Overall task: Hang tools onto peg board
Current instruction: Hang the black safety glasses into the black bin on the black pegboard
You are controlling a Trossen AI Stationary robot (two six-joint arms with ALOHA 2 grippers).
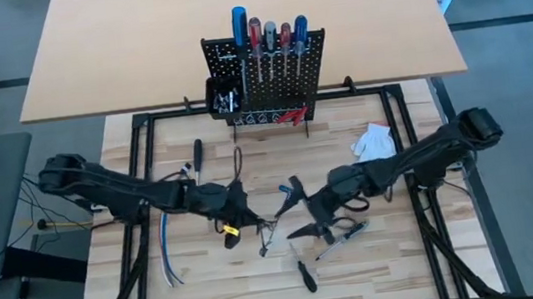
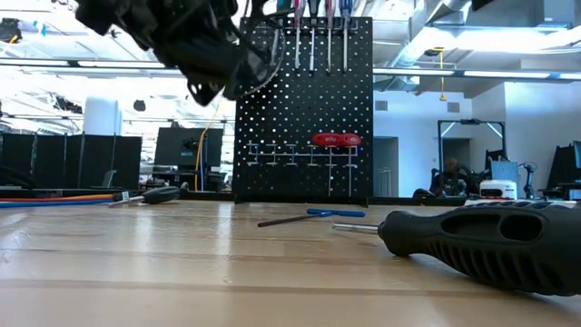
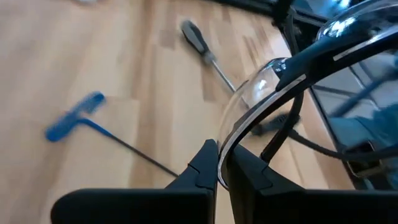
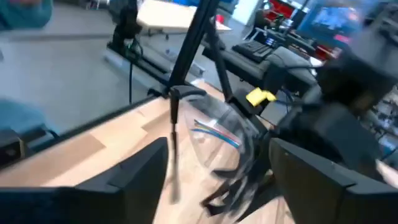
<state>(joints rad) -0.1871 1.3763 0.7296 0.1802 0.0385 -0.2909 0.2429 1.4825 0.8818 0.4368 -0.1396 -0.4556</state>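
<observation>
Two grippers meet over the middle of the table (image 1: 381, 267). We see the left gripper (image 3: 219, 169) with its fingers pressed together on the clear rim of safety glasses (image 3: 273, 93); in the left wrist view the thin lens edge goes down between the two dark fingers (image 3: 202, 168). The right gripper (image 4: 217, 162) stands wide apart and holds nothing; between its fingers, farther off, we see the glasses and the left arm with a yellow tag (image 4: 260, 96).

In the high view the left gripper (image 1: 239, 218) is just left of centre and the right gripper (image 1: 317, 219) just right of it, near each other but apart. Below them on the wood lie a black-handled screwdriver (image 1: 306, 277) on the near side, and a blue-handled hex key (image 1: 351, 232) beside the right gripper. Another black screwdriver (image 1: 198, 155) lies farther, on the left side, near a bundle of cables (image 1: 169, 251). A white glove (image 1: 373, 139) lies far right.

The peg board (image 1: 269, 84) stands upright at the far edge of the table, in the middle. Several screwdrivers (image 1: 271, 36) with blue and red handles already stand in its top rail, red-handled hex keys hang low on it, and a black bin (image 1: 223, 96) sits at its left side with small silver bits.
</observation>
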